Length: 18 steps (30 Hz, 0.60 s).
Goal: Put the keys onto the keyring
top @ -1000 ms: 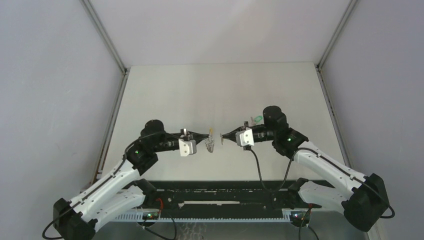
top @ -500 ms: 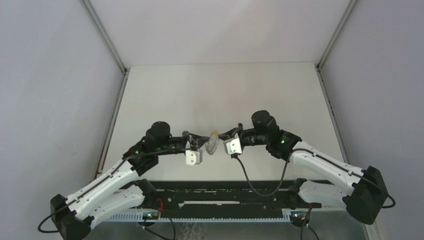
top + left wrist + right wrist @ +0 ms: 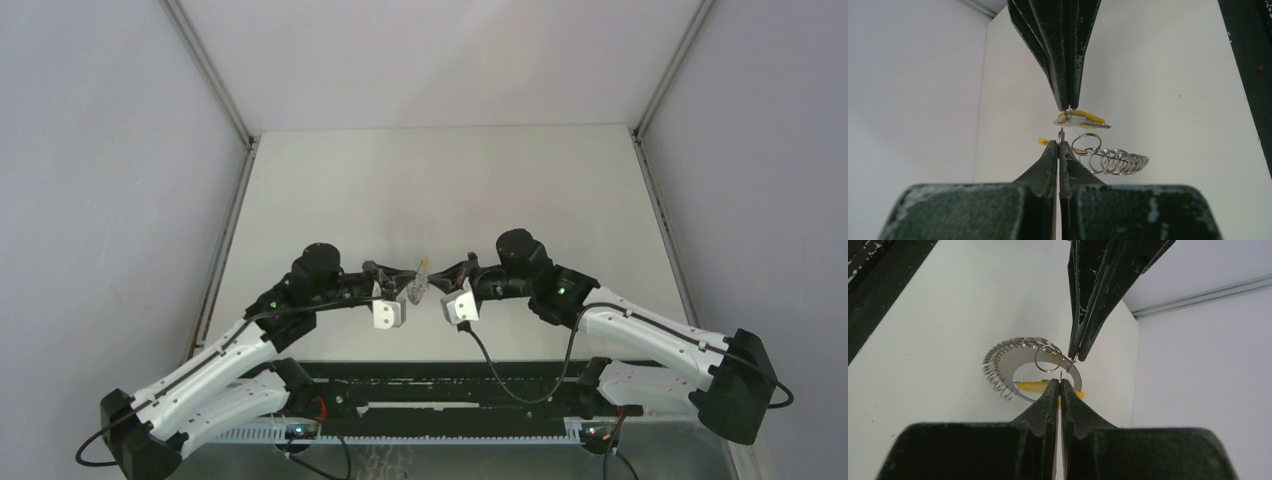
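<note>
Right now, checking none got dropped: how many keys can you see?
1: a yellow-orange key hanging from the right claw, beside the keyring. A second may be hidden.

Keyring (image 3: 1007, 371) looks like shiny bare metal, key (image 3: 1080, 120) is duller metal with a glossy plastic head, left gripper (image 3: 1060, 132) is scuffed matt black, table (image 3: 450, 180) is smooth matt white.

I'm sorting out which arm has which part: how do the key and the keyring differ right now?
The keyring is a large round band strung with small rings; the key is small, flat and yellow-headed. The left end effector pinches the keyring by one of its small rings; the right end effector pinches the key by a tiny loop at its head. Shared: both are grey metal, each clamped in a shut end effector, close together.
</note>
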Tool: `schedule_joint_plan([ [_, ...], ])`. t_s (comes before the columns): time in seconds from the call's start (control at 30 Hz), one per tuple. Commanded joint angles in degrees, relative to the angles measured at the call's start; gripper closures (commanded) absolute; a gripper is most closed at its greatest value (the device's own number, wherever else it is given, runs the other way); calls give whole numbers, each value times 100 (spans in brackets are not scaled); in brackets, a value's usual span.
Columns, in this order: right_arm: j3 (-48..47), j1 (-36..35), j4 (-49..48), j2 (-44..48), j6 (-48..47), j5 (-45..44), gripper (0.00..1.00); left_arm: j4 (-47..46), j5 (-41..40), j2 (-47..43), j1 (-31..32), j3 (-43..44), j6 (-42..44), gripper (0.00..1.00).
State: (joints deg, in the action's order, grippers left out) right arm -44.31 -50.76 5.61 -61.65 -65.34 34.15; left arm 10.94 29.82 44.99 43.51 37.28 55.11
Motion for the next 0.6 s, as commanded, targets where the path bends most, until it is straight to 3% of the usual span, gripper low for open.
schedule_joint_plan([
  [0.0,-158,-175,-282,4,-224,-357,100,-162,141,-27,30,190,50,100],
  [0.33,-158,-302,-255,11,-370,-842,100,-83,135,63,28,228,30,100],
  [0.57,-158,-355,-251,9,-374,-667,100,-133,236,83,27,218,18,100],
])
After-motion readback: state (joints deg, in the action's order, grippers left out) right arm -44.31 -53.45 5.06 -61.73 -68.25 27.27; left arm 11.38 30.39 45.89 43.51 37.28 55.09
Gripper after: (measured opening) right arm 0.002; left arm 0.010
